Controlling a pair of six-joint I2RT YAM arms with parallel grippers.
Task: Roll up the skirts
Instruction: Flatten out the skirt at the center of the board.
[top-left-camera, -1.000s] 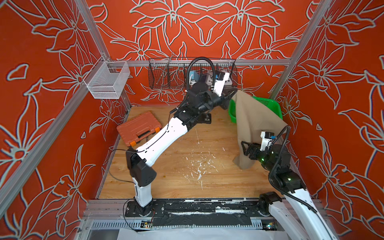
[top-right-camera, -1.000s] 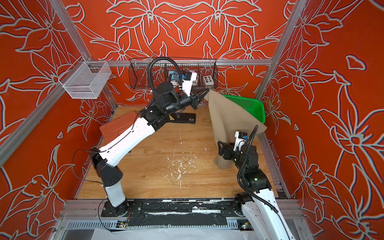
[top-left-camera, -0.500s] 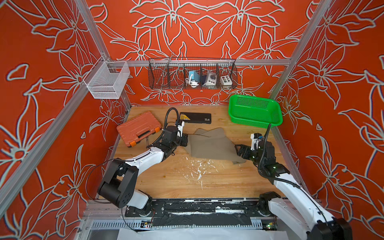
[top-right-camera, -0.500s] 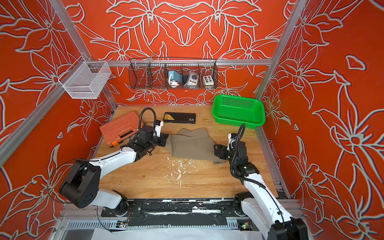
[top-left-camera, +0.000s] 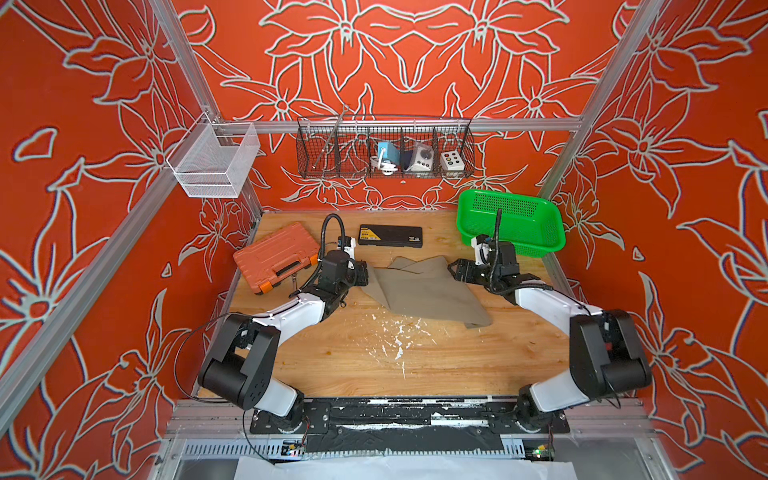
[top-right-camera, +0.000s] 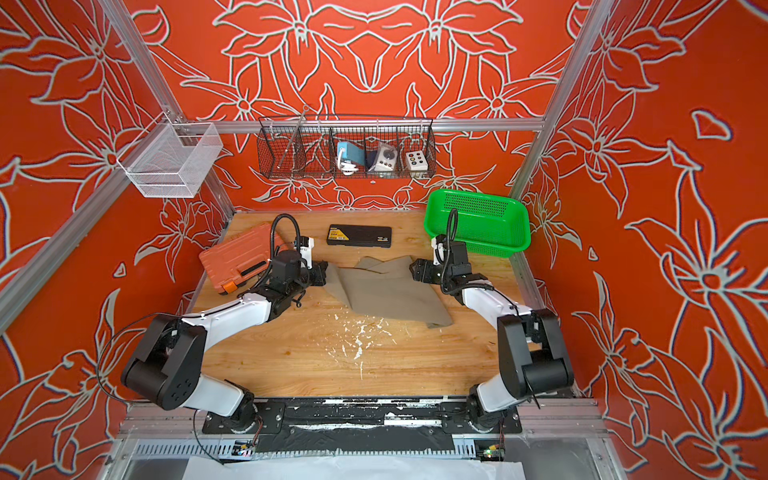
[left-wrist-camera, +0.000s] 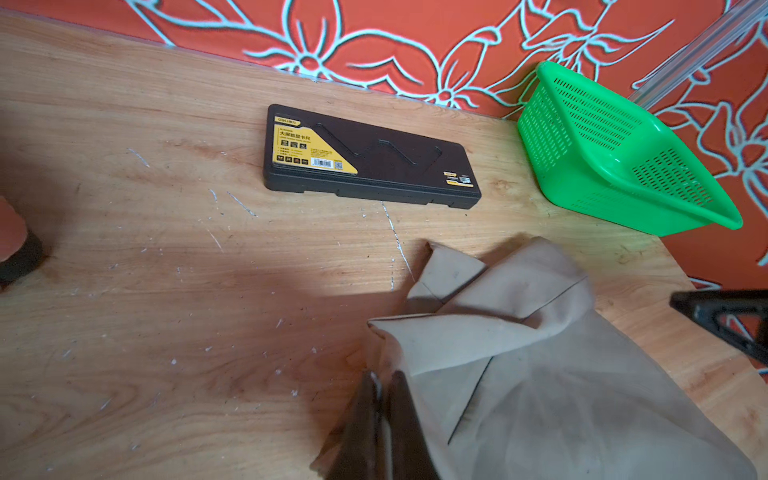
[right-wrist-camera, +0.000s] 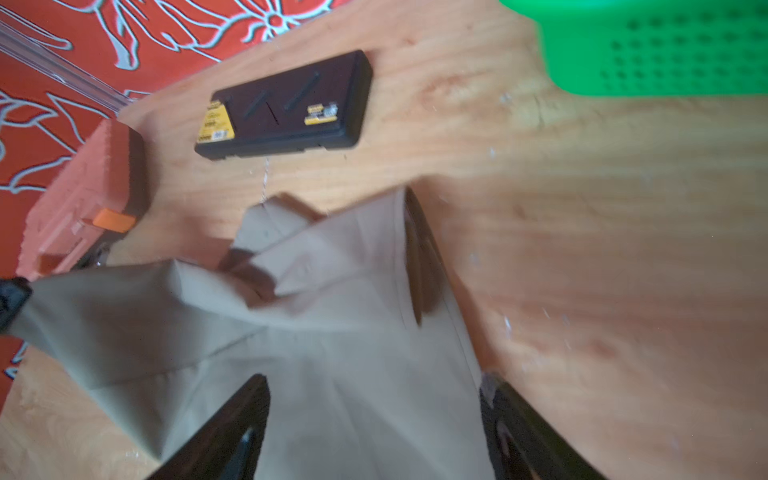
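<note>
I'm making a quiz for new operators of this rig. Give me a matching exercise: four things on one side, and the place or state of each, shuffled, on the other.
Things:
1 left tool
2 right tool
3 green basket
4 orange case

Places or states:
A far right corner of the table
B open, at the right edge of the skirt
C shut on the skirt's left edge
D far left of the table, closed

Pairs: 1-C, 2-B, 3-A, 4-D
</note>
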